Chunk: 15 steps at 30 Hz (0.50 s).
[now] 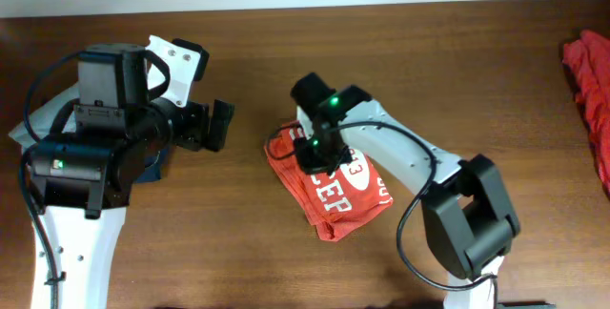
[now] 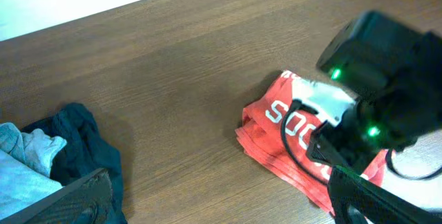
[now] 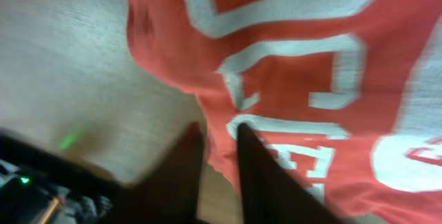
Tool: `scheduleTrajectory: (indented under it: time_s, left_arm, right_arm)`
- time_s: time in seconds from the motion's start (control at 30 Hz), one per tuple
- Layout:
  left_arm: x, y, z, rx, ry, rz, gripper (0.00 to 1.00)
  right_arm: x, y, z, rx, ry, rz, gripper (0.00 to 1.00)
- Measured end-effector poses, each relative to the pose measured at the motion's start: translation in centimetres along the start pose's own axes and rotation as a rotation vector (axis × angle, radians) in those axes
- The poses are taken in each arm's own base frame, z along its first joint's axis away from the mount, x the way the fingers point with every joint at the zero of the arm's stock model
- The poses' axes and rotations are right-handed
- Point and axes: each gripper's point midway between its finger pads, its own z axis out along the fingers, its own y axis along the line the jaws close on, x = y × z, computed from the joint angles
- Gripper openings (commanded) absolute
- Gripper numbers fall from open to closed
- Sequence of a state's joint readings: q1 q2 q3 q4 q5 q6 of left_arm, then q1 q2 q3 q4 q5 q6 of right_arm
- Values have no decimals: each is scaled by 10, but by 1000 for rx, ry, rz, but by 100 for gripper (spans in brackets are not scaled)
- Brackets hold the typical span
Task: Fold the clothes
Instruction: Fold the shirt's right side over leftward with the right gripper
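An orange-red shirt (image 1: 335, 200) with white back print lies folded into a small rectangle at the table's middle; it also shows in the left wrist view (image 2: 276, 124). My right gripper (image 1: 317, 153) sits low on its upper left corner. In the right wrist view the shirt (image 3: 311, 58) fills the middle and right of the frame, and the right gripper (image 3: 219, 131) has its fingers a narrow gap apart, with the shirt's edge and bare wood showing between them. My left gripper (image 2: 221, 207) hangs wide open over bare wood, left of the shirt, holding nothing.
More red clothes (image 1: 593, 80) are heaped at the table's right edge. A navy garment (image 2: 76, 137) and a pale grey-blue one (image 2: 21, 162) lie bunched by my left arm (image 1: 95, 147). The right arm (image 1: 457, 195) reaches in from the lower right.
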State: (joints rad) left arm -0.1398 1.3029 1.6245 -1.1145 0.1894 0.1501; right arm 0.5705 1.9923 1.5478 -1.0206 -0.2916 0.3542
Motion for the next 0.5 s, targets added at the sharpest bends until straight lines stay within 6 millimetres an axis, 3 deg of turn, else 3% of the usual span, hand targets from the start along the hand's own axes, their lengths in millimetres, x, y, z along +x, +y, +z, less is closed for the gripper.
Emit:
scheduleTrajectory:
  time_s: [0.13,0.4,0.5]
  left_arm:
    - [0,0,0,0,0,0,99]
    - [0,0,0,0,0,0,99]
    - [0,0,0,0,0,0,99]
  right_arm:
    - [-13,3,-7,-46,-50,-64,57]
    - [-36,23,-1,91,-209,-242,58]
    - [-39,21,1,146,-231,-248,58]
